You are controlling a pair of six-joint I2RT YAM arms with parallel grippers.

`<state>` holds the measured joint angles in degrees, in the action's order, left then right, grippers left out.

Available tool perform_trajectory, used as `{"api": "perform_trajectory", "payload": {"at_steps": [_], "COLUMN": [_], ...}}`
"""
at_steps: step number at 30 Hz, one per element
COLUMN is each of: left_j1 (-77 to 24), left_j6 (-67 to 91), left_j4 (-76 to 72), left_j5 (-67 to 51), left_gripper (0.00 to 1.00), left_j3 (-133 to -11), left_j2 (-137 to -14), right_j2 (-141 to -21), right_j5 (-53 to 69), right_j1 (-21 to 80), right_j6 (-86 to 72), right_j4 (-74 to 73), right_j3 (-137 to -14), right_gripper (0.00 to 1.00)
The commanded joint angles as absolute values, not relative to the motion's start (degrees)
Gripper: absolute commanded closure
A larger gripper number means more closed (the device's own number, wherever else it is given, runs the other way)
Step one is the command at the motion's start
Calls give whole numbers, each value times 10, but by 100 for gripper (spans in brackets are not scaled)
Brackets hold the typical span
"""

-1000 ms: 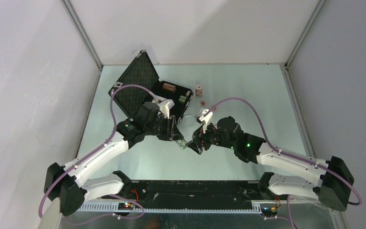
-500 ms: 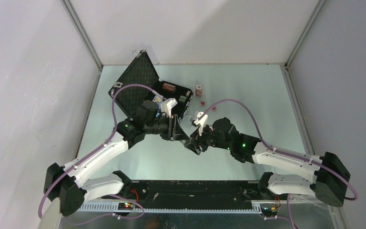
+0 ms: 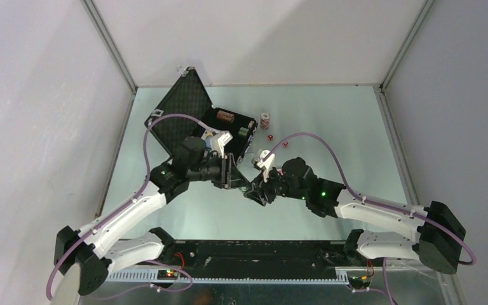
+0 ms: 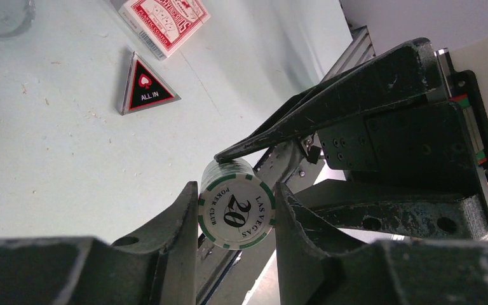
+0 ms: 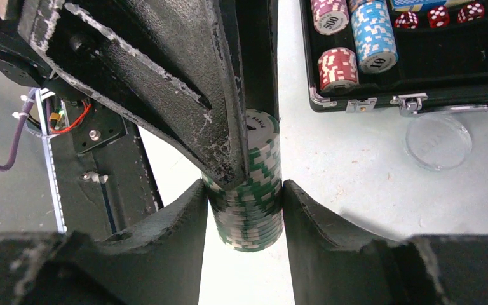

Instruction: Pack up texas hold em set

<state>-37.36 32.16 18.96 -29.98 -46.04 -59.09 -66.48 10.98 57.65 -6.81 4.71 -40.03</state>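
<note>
A green-and-white poker-chip stack [image 5: 249,190] is held off the table between both grippers. My left gripper [image 4: 235,216] is shut on its sides; the end chip [image 4: 236,213] reads "20 Las Vegas Poker Club". My right gripper [image 5: 246,210] is shut on the same stack further along, its fingers crossing the left ones. From above the two grippers meet at mid-table [image 3: 248,189]. The black briefcase [image 3: 187,108] stands open at the back left. Its tray [image 5: 413,70] holds red [image 5: 337,68] and blue [image 5: 373,28] chip stacks and red dice [image 5: 438,16].
A black-red "ALL IN" triangle [image 4: 145,87] and a red card deck [image 4: 164,18] lie on the table. A clear round disc [image 5: 438,141] lies in front of the case's latches. A small chip stack [image 3: 265,120] and loose red dice [image 3: 269,137] sit right of the case.
The right gripper has closed on the green chip stack. The left gripper has lifted and turned slightly with the stack.
</note>
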Motion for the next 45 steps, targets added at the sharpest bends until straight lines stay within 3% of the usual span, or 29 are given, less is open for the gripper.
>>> {"api": "perform_trajectory", "payload": {"at_steps": [1, 7, 10, 11, 13, 15, 21, 26, 30, 39, 45], "left_j1": [-377, -376, -371, -370, -366, -361, -338, -337, -336, -350, -351], "left_j6": [343, 331, 325, 324, 318, 313, 310, 270, 246, 272, 252], "left_j4": [107, 115, 121, 122, 130, 134, 151, 256, 282, 188, 131], "left_j5": [-351, -326, -308, -300, -281, -267, -222, -35, 41, 75, 100], "left_gripper": [86, 61, 37, 24, 12, 8, 1, 0, 0, 0, 4], "left_j3": [-466, -463, -458, -457, -455, -452, -433, -448, -445, -372, -367], "left_j2": [-549, -527, -513, -507, -494, -479, -436, -420, -409, -439, -524], "right_j2": [-665, -654, -650, -649, -648, -649, -652, -666, -660, -638, -650], "right_j5": [109, 104, 96, 92, 85, 80, 69, 17, 12, 0, 15], "right_j1": [578, 574, 569, 569, 565, 562, 549, 514, 462, 372, 352], "right_j6": [-61, -66, -67, -67, -70, -71, -69, -83, -99, -123, -126], "right_j4": [55, 52, 48, 46, 40, 35, 29, 23, 19, 13, 11], "right_j3": [-410, -410, -410, -410, -410, -410, -410, -410, -409, -410, -409], "right_gripper": [68, 87, 94, 95, 98, 100, 100, 100, 100, 100, 100]}}
